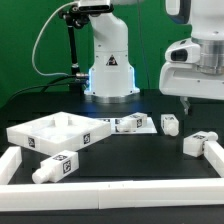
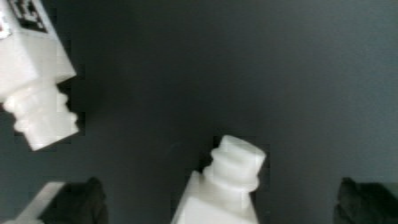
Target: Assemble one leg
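"White plastic pegs lie all around the square tray (image 1: 60, 128). Which one is the arm after?"

"Most likely the leg (image 2: 221, 182) that the wrist view shows between the two dark fingers (image 2: 68, 200). It lies on its side on the table (image 1: 120, 155), well apart from the tray toward the exterior view's right. A second leg (image 2: 36, 85) is near it."

"Is the gripper (image 1: 186, 100) carrying anything?"

"No. Its jaws are spread wide with nothing in them, and it hangs just above that pair of pegs."

"Why so wide, and why not lower?"

"The wide spread probably lets the fingers come down on either side of the peg's body. The height keeps both pegs in the camera's sight while the arm lines up."

"And the ribbed end?"

"That end points away from the fingers, so a grasp on the smooth body would leave it free to go into the tray. The leg has not been picked up yet, so the job has barely begun."
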Motion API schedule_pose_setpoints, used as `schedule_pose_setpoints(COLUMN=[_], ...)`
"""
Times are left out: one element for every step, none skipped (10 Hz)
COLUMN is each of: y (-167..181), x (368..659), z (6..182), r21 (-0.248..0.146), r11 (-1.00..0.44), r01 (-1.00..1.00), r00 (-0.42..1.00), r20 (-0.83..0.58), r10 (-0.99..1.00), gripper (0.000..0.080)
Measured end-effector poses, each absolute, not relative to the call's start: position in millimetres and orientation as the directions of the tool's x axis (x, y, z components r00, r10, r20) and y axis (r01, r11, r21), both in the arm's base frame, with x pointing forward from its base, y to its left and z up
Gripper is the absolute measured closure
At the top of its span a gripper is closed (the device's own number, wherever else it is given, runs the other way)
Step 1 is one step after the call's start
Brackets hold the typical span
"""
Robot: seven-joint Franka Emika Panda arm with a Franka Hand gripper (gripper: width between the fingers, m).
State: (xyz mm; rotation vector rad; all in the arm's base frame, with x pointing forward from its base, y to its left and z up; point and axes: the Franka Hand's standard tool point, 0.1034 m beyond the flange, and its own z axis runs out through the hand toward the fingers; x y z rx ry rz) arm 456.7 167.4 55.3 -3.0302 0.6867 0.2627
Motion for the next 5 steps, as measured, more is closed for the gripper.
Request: schedule_pose_setpoints(y=[168.0, 168.0, 167.9, 166.3, 155.7], x=[456.3, 456.2, 456.2, 456.7, 459.1], z=[54.9, 54.8, 54.7, 53.3, 46.5], r21=[0.015, 0.015, 0.015, 0.012, 0.001], r11=[-0.903, -0.903, -0.903, -0.902, -0.889], r01=[-0.429, -0.429, -0.429, -0.431, -0.458], r00=[0.889, 0.889, 0.889, 0.888, 0.876], r20=[-0.169, -0.170, -0.170, -0.169, -0.167], r10=[-0.425, -0.425, -0.425, -0.427, -0.452], gripper=[0.0151, 0.0151, 0.0151, 0.0151, 0.0151])
